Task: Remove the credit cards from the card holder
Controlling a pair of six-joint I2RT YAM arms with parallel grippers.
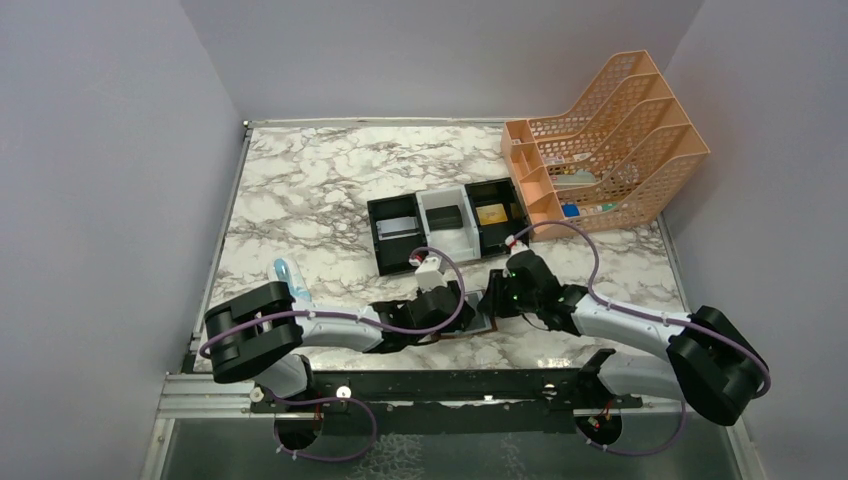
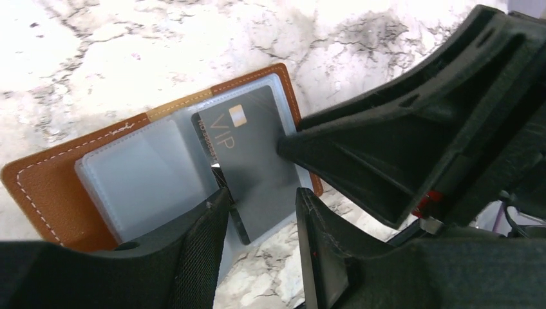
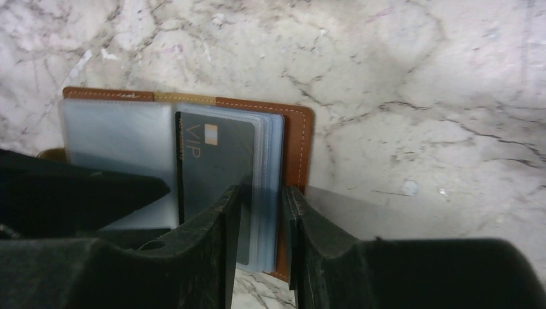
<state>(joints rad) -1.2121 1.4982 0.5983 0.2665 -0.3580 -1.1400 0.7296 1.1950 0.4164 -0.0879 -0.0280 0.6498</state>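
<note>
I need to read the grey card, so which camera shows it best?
Left wrist: the grey card lies almost whole in view, VIP lettering plain. Right wrist shows it with its lower part behind the right end effector. Top external: not discernible.

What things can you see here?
card holder: one, brown, open on the table's near edge
dark grey card: one, dark grey, in the card holder's pocket
gold-tan card: one, gold-tan, tray's right compartment
tray: one, black and white, mid-table
black block: one, black, tray's middle compartment
grey flat piece: one, grey, tray's left compartment
file rack: one, orange, far right
table: one, white marble
left hand: one, black, open, astride the dark grey card
right hand: one, black, open, astride the clear pockets
</note>
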